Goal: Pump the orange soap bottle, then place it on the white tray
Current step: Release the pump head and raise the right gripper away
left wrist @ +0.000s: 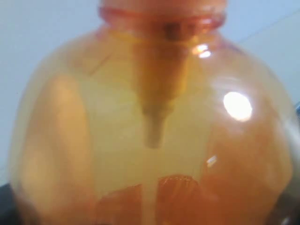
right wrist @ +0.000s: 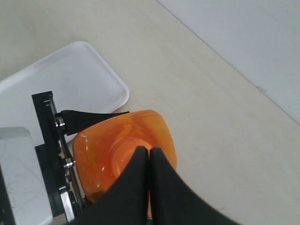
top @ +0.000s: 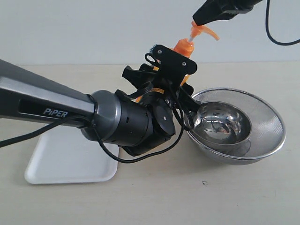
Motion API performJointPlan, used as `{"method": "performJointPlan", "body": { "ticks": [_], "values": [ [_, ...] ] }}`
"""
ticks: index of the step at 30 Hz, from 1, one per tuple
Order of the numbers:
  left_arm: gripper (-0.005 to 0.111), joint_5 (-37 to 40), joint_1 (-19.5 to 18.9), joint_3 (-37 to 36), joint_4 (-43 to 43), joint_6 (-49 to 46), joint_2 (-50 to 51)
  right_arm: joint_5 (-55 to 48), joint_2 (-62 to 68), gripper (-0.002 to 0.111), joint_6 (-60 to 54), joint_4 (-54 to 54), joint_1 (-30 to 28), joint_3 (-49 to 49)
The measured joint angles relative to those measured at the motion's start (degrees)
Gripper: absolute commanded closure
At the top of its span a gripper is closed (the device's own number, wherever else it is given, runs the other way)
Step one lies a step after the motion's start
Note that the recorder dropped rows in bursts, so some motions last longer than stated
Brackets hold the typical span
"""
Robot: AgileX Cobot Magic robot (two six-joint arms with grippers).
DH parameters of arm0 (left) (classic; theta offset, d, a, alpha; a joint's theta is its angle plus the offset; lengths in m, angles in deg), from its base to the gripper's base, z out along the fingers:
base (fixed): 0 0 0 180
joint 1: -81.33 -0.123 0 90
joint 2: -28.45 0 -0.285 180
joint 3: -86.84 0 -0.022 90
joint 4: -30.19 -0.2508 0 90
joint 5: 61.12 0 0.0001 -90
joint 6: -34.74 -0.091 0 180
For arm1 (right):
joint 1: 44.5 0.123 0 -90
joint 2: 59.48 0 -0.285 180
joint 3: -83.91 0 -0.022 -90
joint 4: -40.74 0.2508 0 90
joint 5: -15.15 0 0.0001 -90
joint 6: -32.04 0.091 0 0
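We logged the orange soap bottle (top: 183,47) leaning to the right, pinched by the left gripper (top: 161,86); the right gripper (right wrist: 150,158), fingers pressed together, sat directly atop the bottle's pump head (top: 205,31), so we judged the press axis to be slanted down to the left.

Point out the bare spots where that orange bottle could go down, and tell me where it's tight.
Most of the white tray is bare, though the left arm hangs over its far edge. Bare table lies in front of the tray and the steel bowls. Crowded: between the left gripper, the orange soap bottle and the bowls' rim.
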Motion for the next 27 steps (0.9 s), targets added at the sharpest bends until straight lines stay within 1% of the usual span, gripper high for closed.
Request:
{"method": "performJointPlan", "body": {
  "ticks": [21, 27],
  "values": [
    [0.102, 0.0, 0.0, 0.0, 0.0, -0.31, 0.0, -0.12, -1.69, 0.108, 0.0, -1.2, 0.0, -0.51],
    [0.102, 0.39, 0.0, 0.0, -0.25, 0.29, 0.0, -3.75, -3.17, 0.108, 0.0, -3.88, 0.24, -1.76]
  ]
}}
